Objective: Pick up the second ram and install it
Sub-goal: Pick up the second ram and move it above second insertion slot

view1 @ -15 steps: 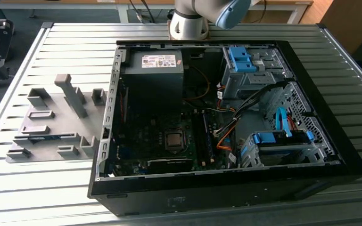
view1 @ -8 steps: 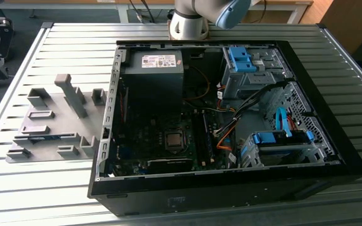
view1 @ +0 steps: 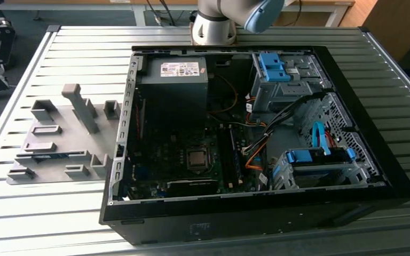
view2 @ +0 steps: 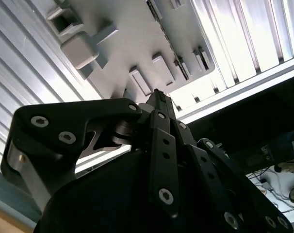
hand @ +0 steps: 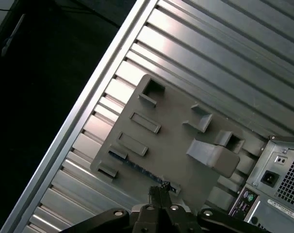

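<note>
Hovering above the long, thin blue-green ram stick (hand: 137,167) in its grey moulded tray (hand: 176,141), my end effector (hand: 159,191) is pinched narrow and empty; pickup likely needs it spread wider and aligned.

Table (view1: 77,42) ribbed glossy metal; holder tray (view1: 77,138) matt grey plastic; claw (hand: 159,191) matt black.

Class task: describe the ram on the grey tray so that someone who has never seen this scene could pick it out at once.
Find the open computer case on the slatted table; the grey tray lies beside it, on the exterior view's left. The ram sits on that tray: a thin blue-green strip, the only coloured thing among grey blocks.
</note>
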